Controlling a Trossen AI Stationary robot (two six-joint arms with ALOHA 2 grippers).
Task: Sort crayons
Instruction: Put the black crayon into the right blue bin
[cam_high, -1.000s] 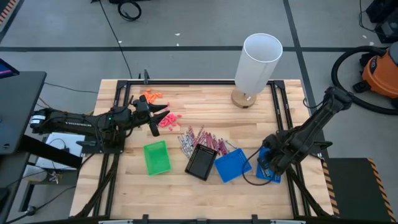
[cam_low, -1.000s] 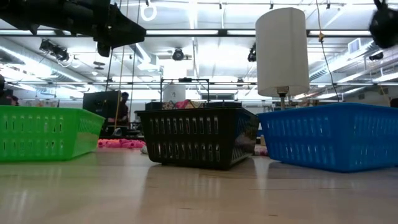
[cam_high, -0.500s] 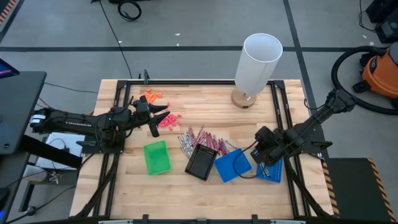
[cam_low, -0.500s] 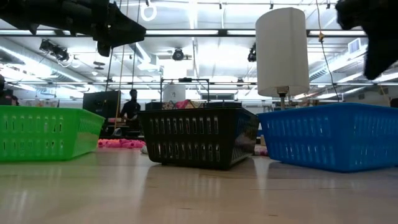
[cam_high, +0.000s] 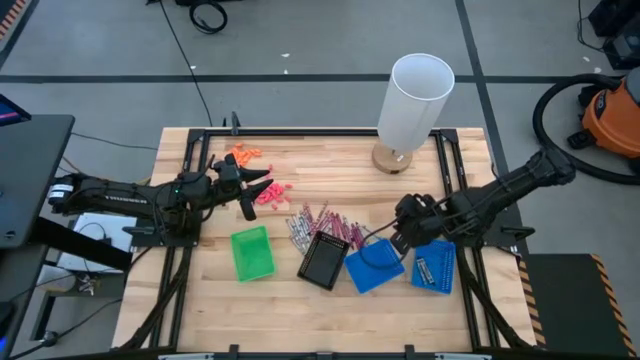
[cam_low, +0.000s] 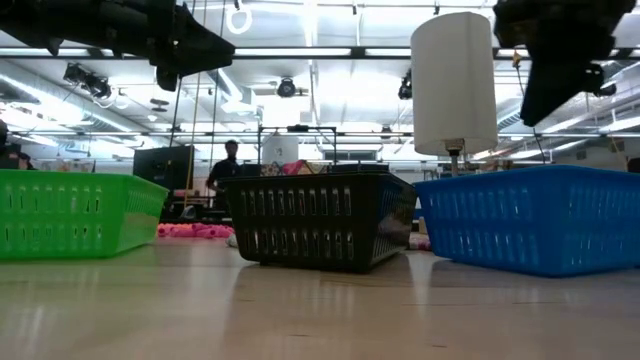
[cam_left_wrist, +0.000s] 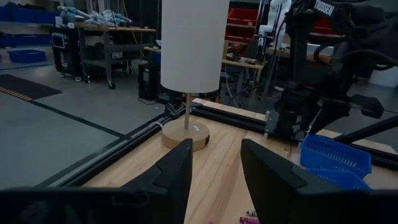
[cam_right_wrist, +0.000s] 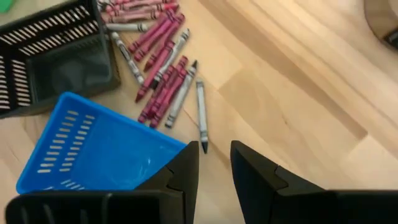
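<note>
Above blue tray (cam_right_wrist: 93, 155), right tool (cam_right_wrist: 214, 163) open, empty

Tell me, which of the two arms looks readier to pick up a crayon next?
The right, probably. Its gripper hangs open just beside the crayons, which lie in plain sight ahead of its fingers. The left gripper, also open, hovers over by the pink bits, farther from the pile.

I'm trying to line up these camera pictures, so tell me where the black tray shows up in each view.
High view: the black tray sits low of centre, between the green tray and the blue tray.
Low view: centre, same neighbours either side.
Left wrist view: not in it.
Right wrist view: upper left corner, beside the crayons.
Shared landmark: the blue tray.
</note>
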